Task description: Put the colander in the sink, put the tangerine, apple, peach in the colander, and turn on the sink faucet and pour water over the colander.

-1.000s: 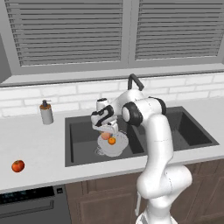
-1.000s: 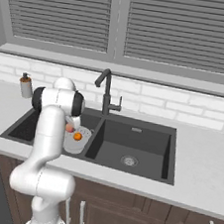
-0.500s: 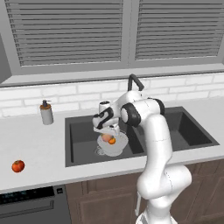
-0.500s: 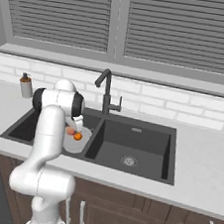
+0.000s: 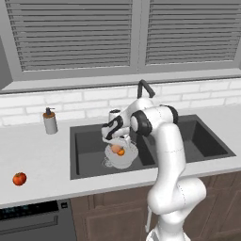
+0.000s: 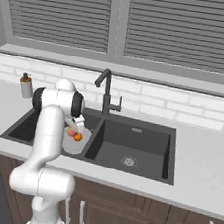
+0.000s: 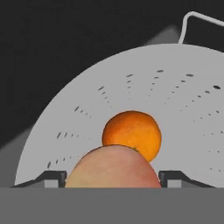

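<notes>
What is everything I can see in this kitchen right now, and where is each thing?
sink: one, dark charcoal, two basins, set in the counter under the window.
colander: one, pale grey with holes, in the sink's left basin.
tangerine: one, orange, inside the colander.
peach: one, pale tan-pink, in the colander, against the tangerine, between the fingertips.
apple: one, red, alone on the counter left of the sink.
faucet: one, black, behind the sink; no water runs.
soap bottle: one, grey, on the counter by the wall.
counter: one, light grey.
window blinds: grey, shut, above the sink.
cabinets: brown, below the counter.
gripper: one, open around the peach, over the colander.
</notes>
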Tool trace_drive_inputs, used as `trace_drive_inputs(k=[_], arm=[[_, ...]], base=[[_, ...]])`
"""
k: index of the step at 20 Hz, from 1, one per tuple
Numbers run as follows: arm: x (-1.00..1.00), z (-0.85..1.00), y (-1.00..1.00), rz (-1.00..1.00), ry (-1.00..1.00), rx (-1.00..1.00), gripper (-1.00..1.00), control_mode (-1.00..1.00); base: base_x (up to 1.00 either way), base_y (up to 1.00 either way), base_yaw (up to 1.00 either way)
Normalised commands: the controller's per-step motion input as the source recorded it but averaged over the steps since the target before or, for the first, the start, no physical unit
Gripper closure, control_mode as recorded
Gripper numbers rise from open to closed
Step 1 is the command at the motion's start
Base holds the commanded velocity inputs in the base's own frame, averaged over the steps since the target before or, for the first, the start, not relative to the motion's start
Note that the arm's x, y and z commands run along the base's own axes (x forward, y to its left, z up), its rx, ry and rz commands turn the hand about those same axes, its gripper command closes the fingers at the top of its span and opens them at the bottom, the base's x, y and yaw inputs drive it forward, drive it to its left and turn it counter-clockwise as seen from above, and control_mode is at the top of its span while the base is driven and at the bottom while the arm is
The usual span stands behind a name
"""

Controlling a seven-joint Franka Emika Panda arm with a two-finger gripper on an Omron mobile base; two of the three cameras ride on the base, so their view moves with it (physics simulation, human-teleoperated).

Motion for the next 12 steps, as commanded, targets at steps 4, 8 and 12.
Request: trace_drive_inputs(k=[4,8,12], arm=[[-0.43,-0.09,-0.48,0.0,-0.08,0.0,-1.0,-1.0],[-0.54,0.32,-0.37,0.0,-0.15,0.01,-1.0,-1.0],[-0.54,0.72,-0.01,0.0,-0.14,0.03,-1.0,-1.0]], base=[[0.0,0.0,0.0],[0.0,0.0,0.0],[0.0,0.0,0.0]])
